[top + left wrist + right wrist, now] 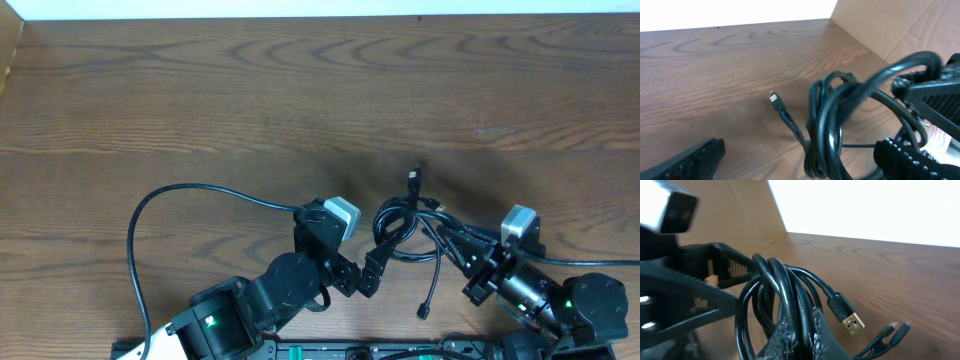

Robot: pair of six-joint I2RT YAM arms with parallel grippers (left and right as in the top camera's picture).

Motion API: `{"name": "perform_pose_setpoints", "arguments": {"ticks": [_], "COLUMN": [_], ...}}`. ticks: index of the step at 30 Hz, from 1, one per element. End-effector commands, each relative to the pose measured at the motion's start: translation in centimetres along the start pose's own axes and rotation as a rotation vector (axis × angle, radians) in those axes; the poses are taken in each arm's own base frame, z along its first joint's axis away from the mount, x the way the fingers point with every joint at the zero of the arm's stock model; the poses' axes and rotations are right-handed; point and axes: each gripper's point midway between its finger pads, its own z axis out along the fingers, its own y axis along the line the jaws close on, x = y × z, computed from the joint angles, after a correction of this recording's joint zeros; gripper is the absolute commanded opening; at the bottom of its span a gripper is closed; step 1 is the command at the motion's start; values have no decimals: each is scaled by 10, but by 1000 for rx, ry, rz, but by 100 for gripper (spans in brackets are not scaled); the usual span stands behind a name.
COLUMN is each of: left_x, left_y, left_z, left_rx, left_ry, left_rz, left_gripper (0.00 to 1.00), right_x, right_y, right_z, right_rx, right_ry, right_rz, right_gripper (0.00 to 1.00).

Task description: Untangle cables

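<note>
Jaws on my right gripper [797, 332] are pinched tight on the tangled cables [405, 232], holding the bundle well above the tabletop. My left gripper [360, 275] is spread wide around the coil, probably to pull 1 loop free.

1. Overhead: looks straight down on the table [300, 90] from well above, taking in most of its top, with the cables [405, 232] near the bottom edge.
2. Left wrist: sits low and close, looking across the table at the cables past the left fingers [690, 160].
3. Right wrist: sits closer still, facing the same cables from the opposite side, over the right fingers [785, 335].
4. Shared by all three: cables, table.
</note>
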Motion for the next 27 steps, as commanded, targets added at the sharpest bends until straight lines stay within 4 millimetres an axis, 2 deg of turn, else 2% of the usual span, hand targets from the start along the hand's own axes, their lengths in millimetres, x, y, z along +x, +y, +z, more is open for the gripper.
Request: {"name": "perform_pose_setpoints", "arguments": {"ticks": [1, 4, 6, 10, 11, 17, 22, 27], "left_x": [-13, -13, -13, -13, -13, -16, -24, -38], "left_y": [-6, -6, -6, -6, -6, 0, 18, 42], "left_z": [-4, -4, -4, -4, -4, -4, -6, -14], "left_rx": [20, 20, 20, 19, 19, -16, -121, -258], "left_ry": [-29, -29, -29, -30, -30, -44, -92, -185], "left_rz": [-7, -7, -7, -7, -7, -7, -15, -123], "left_gripper": [91, 72, 49, 11, 8, 8, 7, 7], "right_x": [-1, -1, -1, -1, -1, -1, 0, 2], "right_y": [19, 20, 20, 20, 20, 20, 20, 19], "right_z": [-2, -2, -2, -2, -2, -2, -2, -2], "right_rx": [-103, -107, -107, -107, -107, -107, -110, -107], "right_ry": [9, 9, 9, 9, 9, 10, 11, 18], "right_rz": [-16, -19, -18, -18, -18, -18, -18, -11], "right_gripper": [1, 1, 1, 1, 1, 1, 1, 1]}}
